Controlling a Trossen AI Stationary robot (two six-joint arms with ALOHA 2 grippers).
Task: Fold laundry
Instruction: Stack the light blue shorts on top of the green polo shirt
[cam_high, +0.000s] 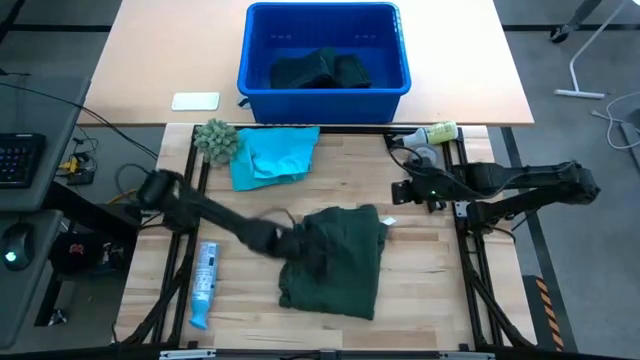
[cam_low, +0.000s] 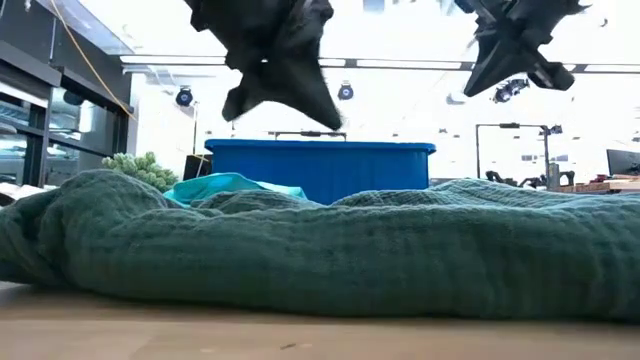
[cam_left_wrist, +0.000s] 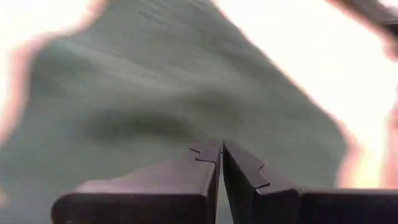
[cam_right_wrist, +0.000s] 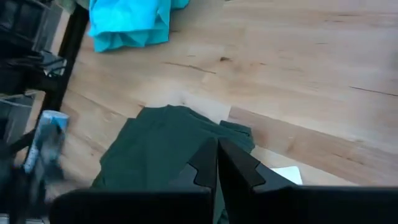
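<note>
Your dark green garment (cam_high: 335, 262) lies in a loosely folded heap on the wooden table (cam_high: 450, 290), near the middle and toward the front edge; in the low view it fills the foreground as a long rumpled ridge (cam_low: 330, 250). A small white tag (cam_high: 389, 222) pokes out at its back right corner. The turquoise shirt (cam_high: 272, 155) lies crumpled behind it, well apart, beside the fuzzy grey-green ball (cam_high: 216, 139); more dark cloth (cam_high: 320, 70) sits inside the blue bin (cam_high: 262, 82) on the far table.

Look at your left gripper (cam_high: 300, 243): it sits over the left edge of the green garment, and its wrist view shows the fingers (cam_left_wrist: 196, 177) pressed together with only a hairline gap, green cloth filling the view beyond them; you cannot tell whether any fabric is pinched between them. Your right gripper (cam_high: 402, 187) waits off to the right of the garment, above bare wood; its fingers (cam_right_wrist: 233, 165) are likewise closed tight on nothing. A blue-and-white tube (cam_high: 203, 282) lies on the table's left side; a yellow-green bottle (cam_high: 434, 132) rests at the back right.
</note>
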